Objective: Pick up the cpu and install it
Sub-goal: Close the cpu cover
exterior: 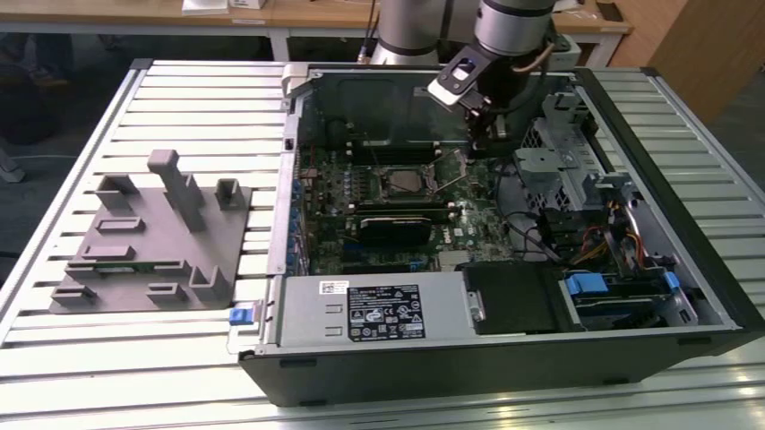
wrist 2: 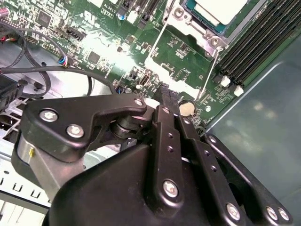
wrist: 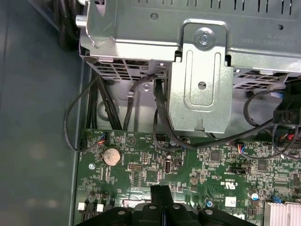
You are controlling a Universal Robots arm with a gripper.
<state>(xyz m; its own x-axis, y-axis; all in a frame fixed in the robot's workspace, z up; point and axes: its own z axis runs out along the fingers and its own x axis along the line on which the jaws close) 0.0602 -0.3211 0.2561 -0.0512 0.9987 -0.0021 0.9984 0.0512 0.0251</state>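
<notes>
jaws: closed, the two black fingertips (wrist 2: 162,96) pressed together with nothing held between them; in the first wrist view a thin seam is all that divides them.
jaws' place: inside the open computer case (exterior: 502,372), low over the green motherboard (wrist: 141,176), on the exterior view's right of the socket frame (exterior: 400,184); whether the tips touch the board cannot be told.
cpu: lying in the socket, its pale silver-white top (wrist 2: 218,9) showing at the edge of the second wrist view, apart from the fingertips and not in their grip.
lever: a thin metal rod (wrist 2: 208,70) runs along the socket's side, between the cpu and the fingertips.
coin battery: round and silver (wrist 2: 187,108), just beside the fingertips on the board.
memory slots: long dark rows (wrist 2: 254,42) beside the socket, next to the case's grey wall.
drive cage: a folded metal bracket (wrist: 202,80) above the board, with black cables (wrist: 162,122) looping down from it to the board.
power supply: a grey box with a white label (exterior: 371,309) along the near side of the case.
fixture: grey plastic with upright blocks (exterior: 156,237), on the slatted bench (exterior: 192,98) to the exterior view's left of the case, well apart from the jaws.
</notes>
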